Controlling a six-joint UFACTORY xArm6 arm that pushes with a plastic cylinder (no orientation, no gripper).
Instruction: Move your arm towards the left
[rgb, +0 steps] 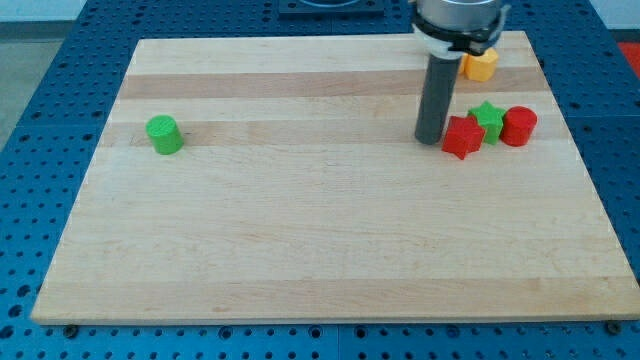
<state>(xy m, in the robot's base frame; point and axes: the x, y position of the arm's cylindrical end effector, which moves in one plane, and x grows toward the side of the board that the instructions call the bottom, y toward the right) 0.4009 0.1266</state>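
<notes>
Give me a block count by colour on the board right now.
Green: 2, cylinder and star
Red: 2, star and cylinder
Orange: 2, blocks, one partly hidden
Total: 6
My tip sits just left of the red star.

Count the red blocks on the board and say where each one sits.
2. The red star block lies just right of my tip. The red cylinder sits farther right, past the green star block. None seems hidden.
</notes>
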